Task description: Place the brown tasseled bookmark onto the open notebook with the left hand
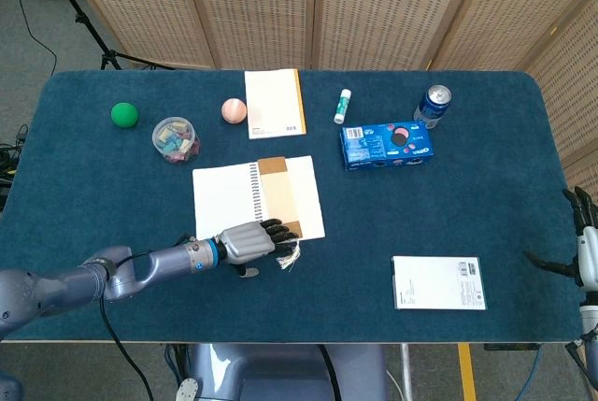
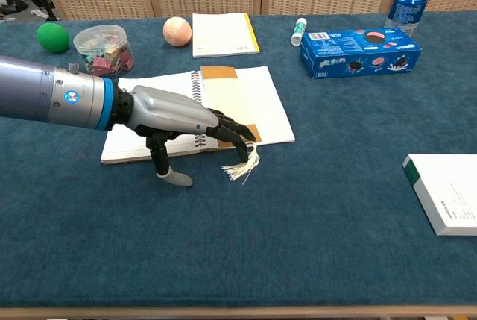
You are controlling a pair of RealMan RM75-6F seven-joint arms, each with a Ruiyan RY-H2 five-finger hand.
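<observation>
**A:** Talk me through it. Where's your left robot hand?

**B:** My left robot hand (image 2: 175,118) is low over the near edge of the open notebook (image 2: 149,115), palm down, fingers stretched toward the right page, thumb tip planted on the desk (image 2: 298,223) just in front of the notebook. The fingertips are pressing on the lower end of the brown tasseled bookmark (image 2: 227,100). I can't tell whether that's a real pinch or just a touch.

**A:** And the bookmark itself?

**B:** Lying flat along the right page beside the spiral, brown showing at top and bottom, with its pale tassel spilling off the near edge onto the desk.

**A:** Your other side?

**B:** My right robot hand (image 1: 581,242) sits off at the far right edge of the head view, fingers spread, holding nothing.

**A:** What's around you?

**B:** Behind the notebook: a closed notepad (image 2: 223,33), a peach ball (image 2: 177,30), a clear tub (image 2: 103,46) of small bits, a green ball (image 2: 52,37). To the right: a glue stick (image 2: 299,30), a blue cookie box (image 2: 360,50), a soda can (image 2: 408,4), and a white book (image 2: 446,191) near the front edge.
</observation>
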